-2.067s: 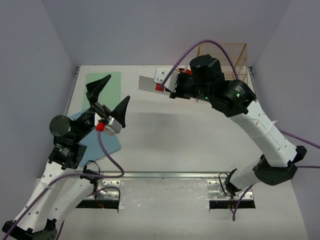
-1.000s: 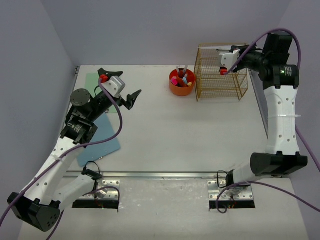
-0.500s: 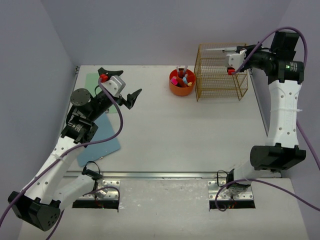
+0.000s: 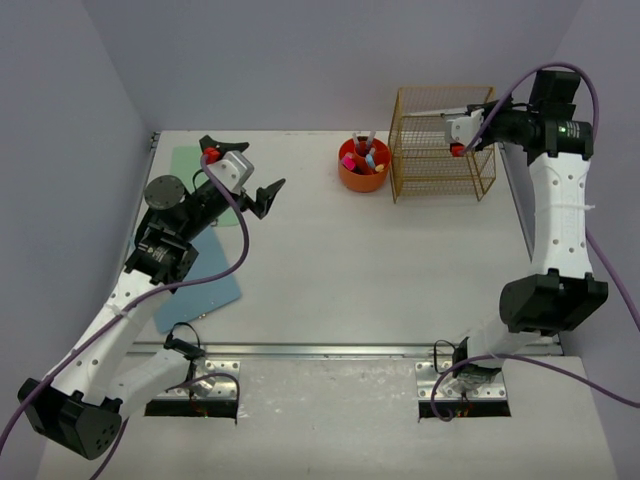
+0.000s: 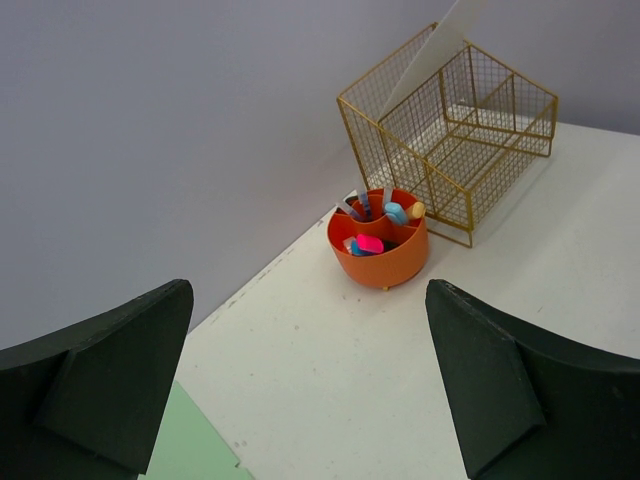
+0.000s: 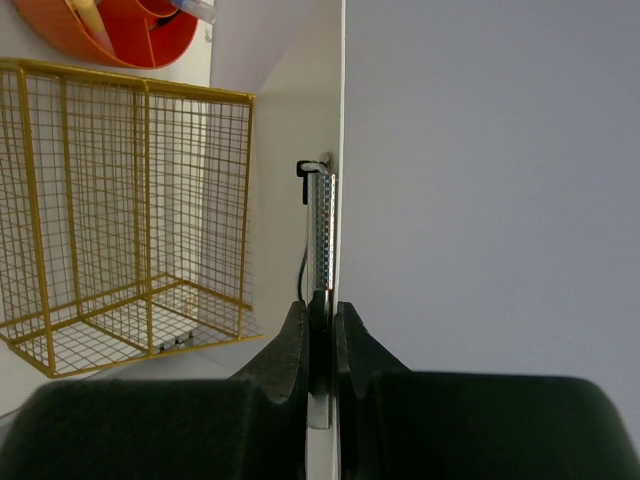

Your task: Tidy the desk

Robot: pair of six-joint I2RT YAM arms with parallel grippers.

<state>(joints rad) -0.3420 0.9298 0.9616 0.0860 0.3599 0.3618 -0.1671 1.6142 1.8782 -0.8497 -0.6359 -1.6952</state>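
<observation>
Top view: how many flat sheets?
3: green sheet far-left, blue sheet nearer beneath left arm, white sheet in right pincer at the wire rack. Others may be hidden.

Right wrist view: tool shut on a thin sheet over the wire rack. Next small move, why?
Probably open the right tool so the white sheet stays in the gold wire rack; it leans tilted, with its lower part inside, so it can be released now.

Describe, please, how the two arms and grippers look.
The left arm and right arm have white shells, black joints and a purple cable each. The left gripper and right gripper have black wedge-shaped fingers and a red part behind. A green light dots the right arm.
</observation>
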